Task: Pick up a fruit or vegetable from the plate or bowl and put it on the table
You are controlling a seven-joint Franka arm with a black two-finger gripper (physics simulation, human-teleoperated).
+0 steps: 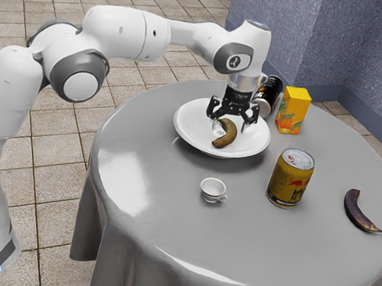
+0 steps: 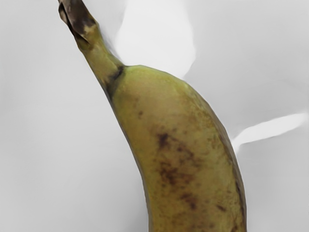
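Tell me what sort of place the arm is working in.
Probably a dining or café-style room, though nothing settles which. The round table is draped in grey cloth, it carries a white plate, a small cup and a drink can, and the floor is tiled.

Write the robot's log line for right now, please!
claw: open, above plate | banana: on plate, not gripped | dark banana: on table

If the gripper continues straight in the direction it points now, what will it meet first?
Probably the banana lying in the white plate, below the open gripper. Depth is unclear, so a finger may pass beside it and touch the plate first.
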